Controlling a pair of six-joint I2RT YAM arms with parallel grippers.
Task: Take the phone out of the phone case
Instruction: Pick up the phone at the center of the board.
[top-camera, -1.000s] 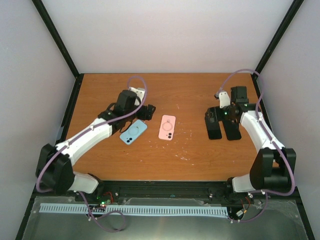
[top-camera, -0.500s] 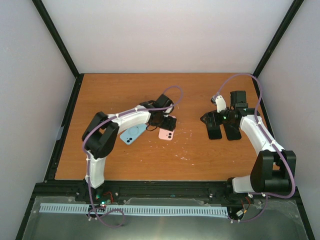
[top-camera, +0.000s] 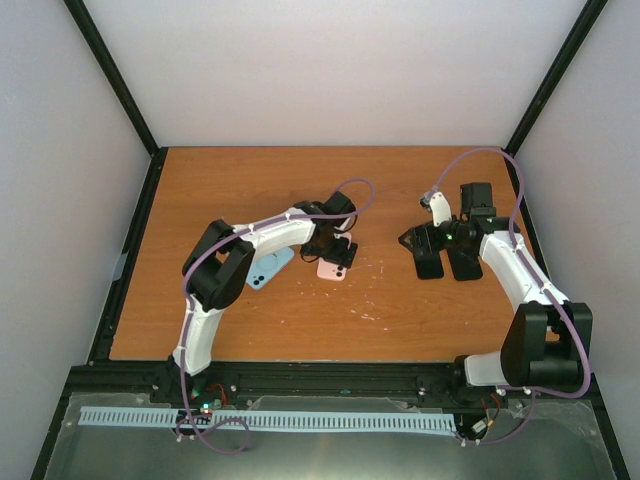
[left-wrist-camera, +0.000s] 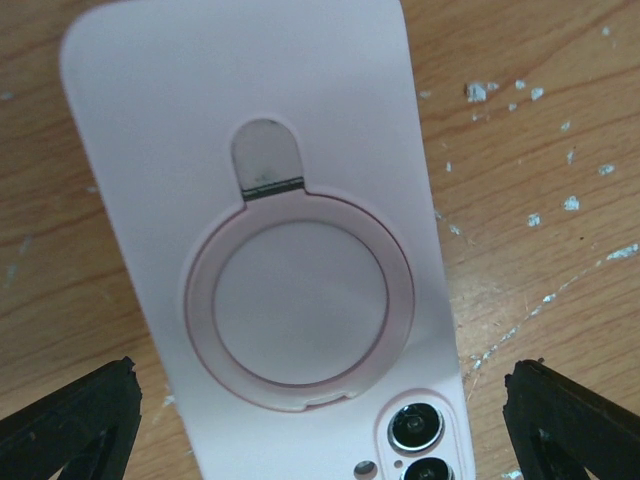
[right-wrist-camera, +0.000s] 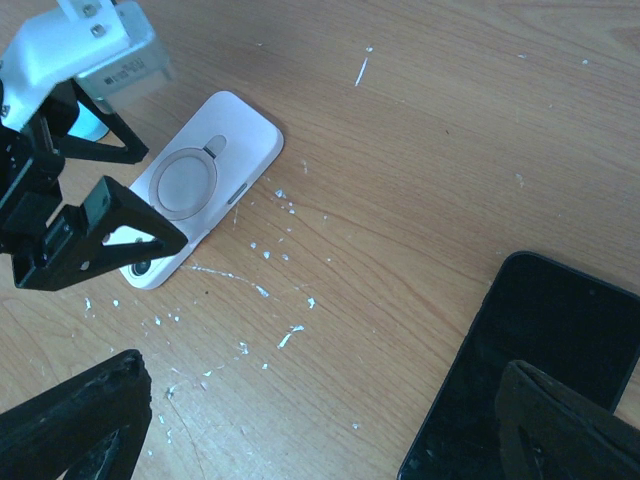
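Phone case (left-wrist-camera: 270, 260) lies on flecked wooden table (top-camera: 300, 320) within white walls (top-camera: 340, 70).

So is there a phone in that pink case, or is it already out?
In. The pink case lies flat, back up, and camera lenses show through its corner cutout, so a phone sits inside it.

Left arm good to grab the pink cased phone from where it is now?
Probably yes. The left gripper hangs open right over the pink cased phone, its fingers flanking the long sides, with only bare table showing in the gaps.
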